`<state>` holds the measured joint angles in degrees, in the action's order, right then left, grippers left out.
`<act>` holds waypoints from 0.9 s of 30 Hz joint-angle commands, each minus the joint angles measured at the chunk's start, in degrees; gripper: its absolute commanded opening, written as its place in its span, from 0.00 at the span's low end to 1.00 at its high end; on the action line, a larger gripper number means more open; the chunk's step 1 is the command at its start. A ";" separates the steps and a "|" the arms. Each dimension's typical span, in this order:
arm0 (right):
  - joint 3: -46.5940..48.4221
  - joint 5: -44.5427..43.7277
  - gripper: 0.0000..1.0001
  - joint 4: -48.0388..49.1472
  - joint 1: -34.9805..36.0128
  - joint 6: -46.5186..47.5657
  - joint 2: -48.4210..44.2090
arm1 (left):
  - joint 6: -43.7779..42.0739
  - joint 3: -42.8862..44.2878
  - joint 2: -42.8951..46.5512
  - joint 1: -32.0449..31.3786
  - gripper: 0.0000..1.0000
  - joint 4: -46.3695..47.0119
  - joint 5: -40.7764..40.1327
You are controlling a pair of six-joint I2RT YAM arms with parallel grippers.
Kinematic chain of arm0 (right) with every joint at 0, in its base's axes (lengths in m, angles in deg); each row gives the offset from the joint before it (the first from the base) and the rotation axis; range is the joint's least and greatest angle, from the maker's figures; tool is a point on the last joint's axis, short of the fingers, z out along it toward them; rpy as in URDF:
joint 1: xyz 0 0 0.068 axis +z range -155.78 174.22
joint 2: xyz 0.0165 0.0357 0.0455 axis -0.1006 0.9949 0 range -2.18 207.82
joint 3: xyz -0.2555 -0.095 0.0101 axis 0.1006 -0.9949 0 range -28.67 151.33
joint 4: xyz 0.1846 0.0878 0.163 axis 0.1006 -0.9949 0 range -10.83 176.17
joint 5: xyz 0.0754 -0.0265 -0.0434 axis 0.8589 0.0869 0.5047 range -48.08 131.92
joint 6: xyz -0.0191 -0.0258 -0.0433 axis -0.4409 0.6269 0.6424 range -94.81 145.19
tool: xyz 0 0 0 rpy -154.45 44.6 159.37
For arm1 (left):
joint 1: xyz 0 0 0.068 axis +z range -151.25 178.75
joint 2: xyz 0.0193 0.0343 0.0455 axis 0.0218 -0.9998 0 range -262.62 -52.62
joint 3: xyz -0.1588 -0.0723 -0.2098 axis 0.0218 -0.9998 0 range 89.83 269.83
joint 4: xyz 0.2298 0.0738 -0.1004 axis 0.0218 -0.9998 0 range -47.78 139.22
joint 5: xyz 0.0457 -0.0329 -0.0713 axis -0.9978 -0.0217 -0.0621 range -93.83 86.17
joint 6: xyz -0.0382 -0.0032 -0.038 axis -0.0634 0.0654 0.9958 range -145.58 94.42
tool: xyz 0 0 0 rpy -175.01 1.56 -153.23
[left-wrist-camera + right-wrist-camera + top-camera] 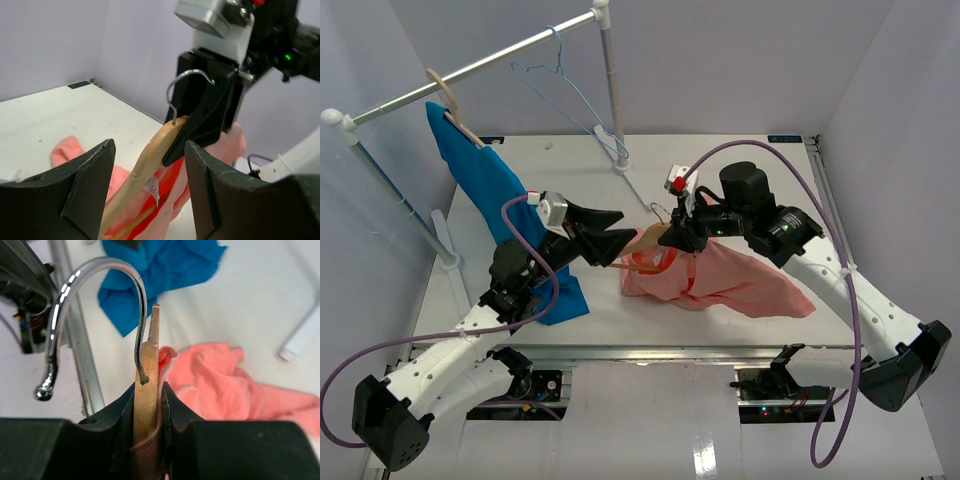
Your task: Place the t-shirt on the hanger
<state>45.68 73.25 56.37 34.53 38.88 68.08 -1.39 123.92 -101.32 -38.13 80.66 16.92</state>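
Wooden hanger (pixel 145 162) slants from right end effector (pixel 149 387) toward left, hook up.

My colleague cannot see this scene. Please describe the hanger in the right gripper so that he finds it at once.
Start at the middle of the white table, above the pink t-shirt. There the right gripper pinches the hanger. It alone is light wood with a thin metal hook; the pale-blue wire hanger and the tan hanger hang on the rail behind.
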 commanded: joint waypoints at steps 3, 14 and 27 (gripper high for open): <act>2.61 -15.15 0.08 4.41 -0.49 -7.98 -6.72 | 2.54 6.09 0.98 -0.12 0.67 -22.35 -10.63; -5.50 -14.20 0.08 16.49 -0.49 -14.02 -18.38 | 14.99 -1.13 -4.97 -0.12 0.63 -11.31 -6.43; -14.57 -16.91 0.08 27.85 -0.40 -19.66 -24.29 | 18.39 -3.16 -8.09 -1.94 0.62 -2.93 -6.50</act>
<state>32.27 58.27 74.15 34.10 22.26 46.45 15.67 121.14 -108.96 -38.94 73.52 9.46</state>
